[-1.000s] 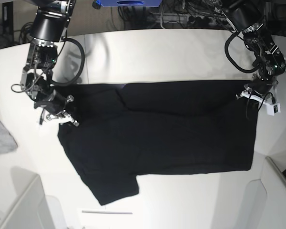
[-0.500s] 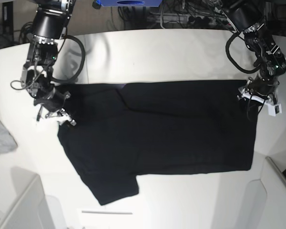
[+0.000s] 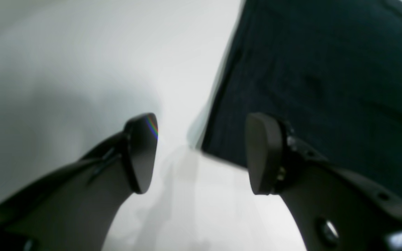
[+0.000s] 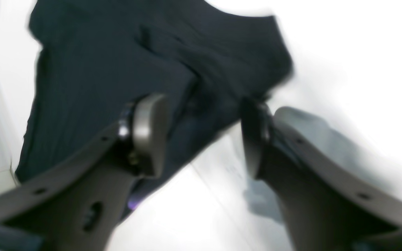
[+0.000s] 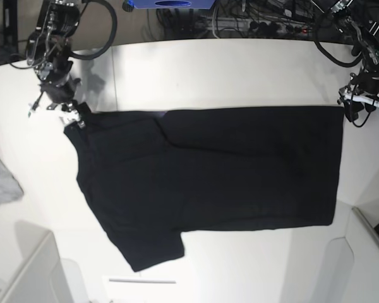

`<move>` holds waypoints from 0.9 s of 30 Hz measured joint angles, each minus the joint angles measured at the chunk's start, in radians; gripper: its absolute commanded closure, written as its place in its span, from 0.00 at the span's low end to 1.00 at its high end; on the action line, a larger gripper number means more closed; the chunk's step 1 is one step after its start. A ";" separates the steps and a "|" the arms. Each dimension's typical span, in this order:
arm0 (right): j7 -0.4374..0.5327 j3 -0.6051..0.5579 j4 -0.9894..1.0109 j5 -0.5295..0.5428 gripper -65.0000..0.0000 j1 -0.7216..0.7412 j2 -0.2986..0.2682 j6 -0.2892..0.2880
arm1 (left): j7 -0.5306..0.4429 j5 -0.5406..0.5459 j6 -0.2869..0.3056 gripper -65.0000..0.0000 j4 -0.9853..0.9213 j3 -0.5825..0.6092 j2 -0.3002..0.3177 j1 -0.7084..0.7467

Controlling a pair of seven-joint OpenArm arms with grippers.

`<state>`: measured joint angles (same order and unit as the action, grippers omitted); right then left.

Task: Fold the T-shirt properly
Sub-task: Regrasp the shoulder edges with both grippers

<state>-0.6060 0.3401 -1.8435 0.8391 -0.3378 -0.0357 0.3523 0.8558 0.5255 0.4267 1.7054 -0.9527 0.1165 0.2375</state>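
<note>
Lying spread flat across the middle of the white surface: the T-shirt, plain black side up, one sleeve reaching toward the near edge, no print visible. Reaching nearly to the surface's right edge with its straight hem; top edge running parallel to the far edge. Hovering at the shirt's far-right corner: left gripper, jaws parted and empty, one finger over bare surface, the other over black cloth, shirt corner seen between them. Hovering at the far-left corner of the shirt, near the shoulder: right gripper, jaws likewise apart, holding nothing, dark fabric and white surface visible in the gap; view blurred. Resting at the left edge of the surface, well apart from the shirt: small grey cloth, partly cut off by the frame. Lying near the near edge: thin pale strip, identity unclear.
</note>
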 measured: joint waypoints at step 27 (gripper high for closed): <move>0.130 0.078 0.219 0.017 0.37 0.037 0.055 -0.140 | -0.034 0.090 0.010 0.41 -0.353 0.008 0.009 -0.151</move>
<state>-0.4763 0.4183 -1.6241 0.8562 -0.3004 0.0193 0.2123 0.8219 0.6151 0.4362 1.3525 -0.9443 0.1257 0.0860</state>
